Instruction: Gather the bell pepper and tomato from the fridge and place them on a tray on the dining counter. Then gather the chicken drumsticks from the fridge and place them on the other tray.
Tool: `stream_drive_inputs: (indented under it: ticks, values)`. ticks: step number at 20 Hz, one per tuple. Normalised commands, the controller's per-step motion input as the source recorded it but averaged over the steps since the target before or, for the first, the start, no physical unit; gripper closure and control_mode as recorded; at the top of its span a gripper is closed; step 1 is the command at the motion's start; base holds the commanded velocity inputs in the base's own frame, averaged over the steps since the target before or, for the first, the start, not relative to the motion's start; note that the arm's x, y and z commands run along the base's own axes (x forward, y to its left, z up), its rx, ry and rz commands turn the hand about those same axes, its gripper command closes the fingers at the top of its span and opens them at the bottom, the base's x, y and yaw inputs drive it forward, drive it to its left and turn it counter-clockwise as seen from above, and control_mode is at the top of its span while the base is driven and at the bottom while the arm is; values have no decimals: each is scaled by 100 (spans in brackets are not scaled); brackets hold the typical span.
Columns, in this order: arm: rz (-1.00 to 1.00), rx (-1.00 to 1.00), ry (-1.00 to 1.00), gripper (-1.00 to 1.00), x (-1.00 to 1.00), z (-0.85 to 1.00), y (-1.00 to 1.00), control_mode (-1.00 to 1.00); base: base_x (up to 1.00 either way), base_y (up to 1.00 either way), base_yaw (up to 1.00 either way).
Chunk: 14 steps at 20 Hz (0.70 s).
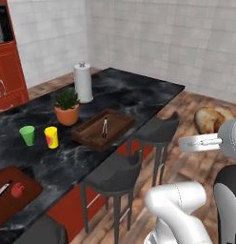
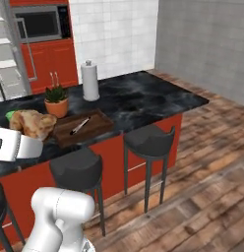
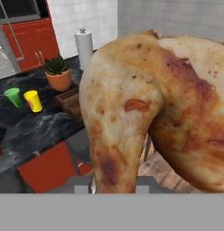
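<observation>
Tool [image 1: 201, 142] pinching 1 chicken drumstick [image 3: 150, 108] — pale tan, browned patches; in the hand view the meat sits right at the tool tips. From both base views the piece rides just beyond the white hand, off the tabletop edge, above the stools [image 1: 113, 172] and plank floor.

Ahead of the tool: black marble tabletop [image 1: 134, 93]. Nearest on it, the dark brown tray [image 1: 104, 128] with raised rim, tongs [image 1: 104, 127] lying inside. Just past the tray — potted plant [image 1: 67, 107], then paper towel roll [image 1: 83, 82] upright. Further along, yellow cup [image 1: 51, 137] and green cup [image 1: 27, 135] side by side. Farthest along the tabletop: reddish-brown tray [image 1: 15, 193] with a tomato [image 1: 17, 190] on it.
</observation>
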Motion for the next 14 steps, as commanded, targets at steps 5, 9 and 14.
stream_drive_inputs:
  ticks: [5,9,14]
  values:
    - [0,0,0,100,0,0,0,100,33,-62,40]
    - [0,0,0,100,0,0,0,100,22,-66,40]
    - [0,0,0,100,0,0,0,100,27,-56,39]
